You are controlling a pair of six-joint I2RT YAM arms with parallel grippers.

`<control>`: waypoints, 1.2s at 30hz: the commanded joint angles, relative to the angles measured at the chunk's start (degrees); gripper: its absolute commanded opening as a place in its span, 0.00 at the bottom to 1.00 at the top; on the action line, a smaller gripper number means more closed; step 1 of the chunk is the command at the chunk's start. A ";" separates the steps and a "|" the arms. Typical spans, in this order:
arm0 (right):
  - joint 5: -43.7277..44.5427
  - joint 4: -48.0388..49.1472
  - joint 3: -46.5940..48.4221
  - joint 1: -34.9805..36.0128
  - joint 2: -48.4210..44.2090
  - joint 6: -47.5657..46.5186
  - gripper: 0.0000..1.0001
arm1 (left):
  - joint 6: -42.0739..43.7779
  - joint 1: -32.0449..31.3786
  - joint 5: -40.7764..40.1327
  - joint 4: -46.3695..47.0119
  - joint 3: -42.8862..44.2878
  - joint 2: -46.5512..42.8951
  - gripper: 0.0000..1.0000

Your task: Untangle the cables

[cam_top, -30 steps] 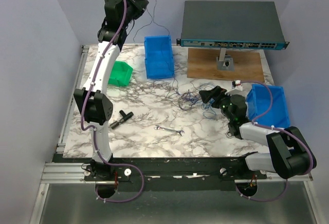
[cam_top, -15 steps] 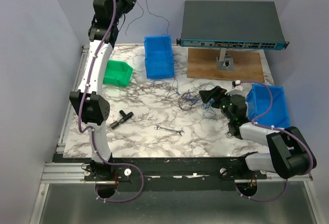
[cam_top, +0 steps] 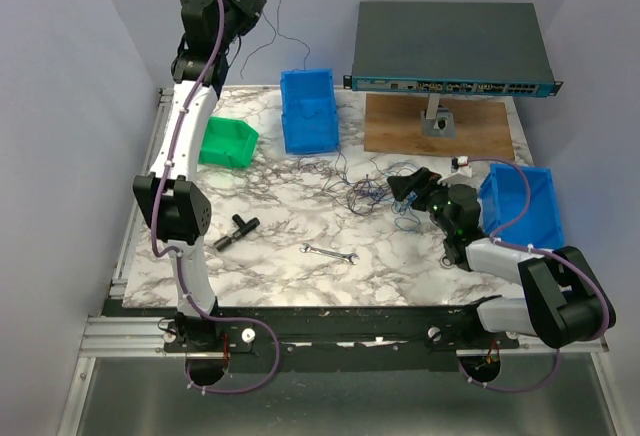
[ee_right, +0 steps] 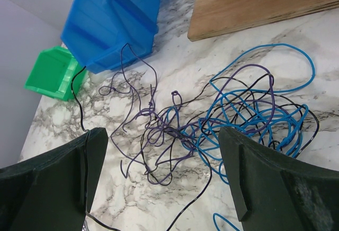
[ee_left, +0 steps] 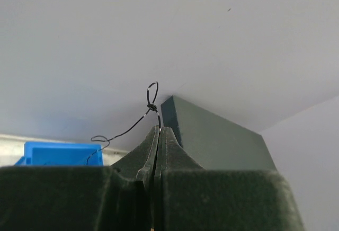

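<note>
a: white marble table [cam_top: 280,246], lilac walls all round. the cables [ee_right: 233,120] lie in a loose heap mid-table, between the blue bin [cam_top: 308,108] and the right gripper [cam_top: 408,186]. blue, purple and black are all mixed.
b: and the left gripper [ee_left: 159,131]?
a: raised high by the back wall, jaws pressed together on one black strand [ee_left: 152,105], with a small knot just above the tips. the strand seems to trail down past the bin toward the heap.
b: right one?
a: jaws wide apart, low beside the heap, gripping nothing.
b: handling?
a: my guess is near weightless, limp, and thin enough to slip between the pads. no stiffness to push with, only pull. a hard tug likely cinches the crossings. i'd take a free end or an outlying loop, e.g. the blue arc near the wooden board [ee_right: 254,8], not the dense centre.
</note>
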 commanded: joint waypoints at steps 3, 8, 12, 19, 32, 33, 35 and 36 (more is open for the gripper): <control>-0.57 1.38 -0.79 0.23 -0.82 -0.74 0.94 | 0.47 -1.82 2.74 -0.14 -3.22 1.10 0.00; -0.50 1.43 -0.70 0.28 -0.79 -0.78 0.94 | 3.51 -4.58 0.95 -2.37 -3.73 3.00 0.00; -0.33 1.38 -0.79 0.28 -0.93 -0.64 0.94 | 5.03 -7.42 -3.84 -5.66 -3.86 5.15 0.00; 0.21 1.03 -1.06 0.28 -1.46 -0.83 0.94 | -2.23 -8.37 -8.57 -11.30 -6.33 8.76 0.00; 0.30 1.03 -0.88 0.28 -1.02 -0.89 0.94 | -2.54 -9.47 -6.78 -19.87 3.89 16.88 0.00; 0.39 1.03 -0.88 0.28 -1.03 -0.89 0.94 | -1.99 -9.98 -8.39 -19.81 3.99 16.03 0.00; 0.48 1.03 -0.80 0.25 -0.95 -0.92 0.94 | -0.39 -10.92 -12.46 -18.37 2.26 13.00 0.00; 0.44 1.07 -0.75 0.27 -0.89 -0.94 0.94 | 0.59 -11.39 -14.46 -17.53 1.50 11.50 0.00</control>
